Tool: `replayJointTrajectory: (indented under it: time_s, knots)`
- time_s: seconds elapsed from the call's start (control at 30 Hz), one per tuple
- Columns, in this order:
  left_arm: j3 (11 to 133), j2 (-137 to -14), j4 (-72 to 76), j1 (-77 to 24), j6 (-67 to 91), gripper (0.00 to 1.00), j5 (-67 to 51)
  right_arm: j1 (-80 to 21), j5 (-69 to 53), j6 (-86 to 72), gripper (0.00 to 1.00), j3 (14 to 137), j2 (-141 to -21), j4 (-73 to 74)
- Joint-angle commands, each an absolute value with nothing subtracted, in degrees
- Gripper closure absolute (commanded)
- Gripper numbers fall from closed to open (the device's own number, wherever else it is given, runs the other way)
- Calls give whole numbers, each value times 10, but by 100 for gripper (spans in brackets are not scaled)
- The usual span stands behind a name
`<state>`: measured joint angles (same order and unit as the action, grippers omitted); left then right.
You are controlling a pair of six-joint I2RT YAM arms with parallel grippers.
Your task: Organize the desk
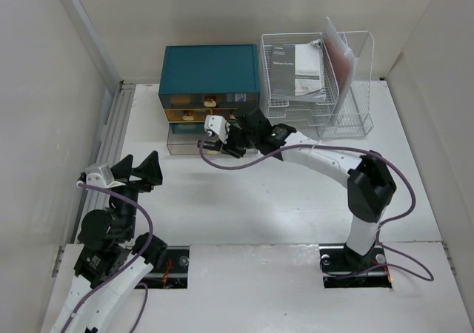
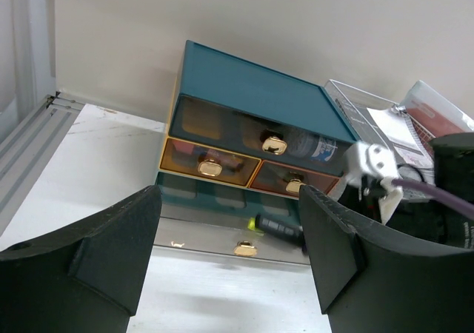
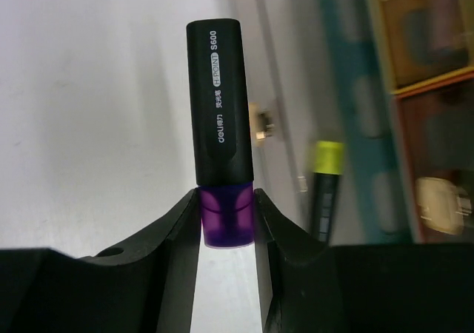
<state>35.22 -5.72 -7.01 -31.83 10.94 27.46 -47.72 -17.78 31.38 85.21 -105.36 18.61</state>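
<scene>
My right gripper (image 3: pixel 226 209) is shut on the purple cap of a black highlighter (image 3: pixel 220 111), which sticks out past the fingertips. In the top view this gripper (image 1: pixel 220 145) hovers over the pulled-out clear bottom drawer (image 1: pixel 185 143) of the teal drawer unit (image 1: pixel 209 70). A second highlighter with a yellow-green cap (image 3: pixel 324 192) lies inside that drawer (image 2: pixel 222 238), also visible from the left wrist (image 2: pixel 278 226). My left gripper (image 1: pixel 143 172) stands open and empty to the left front of the unit, its fingers (image 2: pixel 111 251) wide apart.
A white wire tray rack (image 1: pixel 348 89) holding papers and a booklet (image 1: pixel 300 68) stands right of the drawer unit. The unit's upper drawers with gold knobs (image 2: pixel 274 144) are closed. An aluminium rail (image 1: pixel 112 137) runs along the table's left edge.
</scene>
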Motion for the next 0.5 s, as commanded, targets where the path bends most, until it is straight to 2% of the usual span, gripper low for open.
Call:
replayJointTrajectory:
  time_s: [0.0,0.13,0.27,0.33,0.43,0.47]
  knots:
    - [352,-49,-44,-322,101,28,278,-481,-73,312,100,842,-1034,121]
    - [352,-49,-44,-322,101,28,278,-481,32,305,100,842,-1056,108]
    - [352,-49,-44,-322,101,28,278,-475,81,300,100,853,-1078,103]
    - [352,-49,-44,-322,101,28,278,-470,101,300,96,859,-1084,103]
    - [352,-49,-44,-322,101,28,278,-470,114,294,69,859,-1089,103]
    - [352,-49,-44,-322,101,28,278,-465,114,294,56,859,-1089,103]
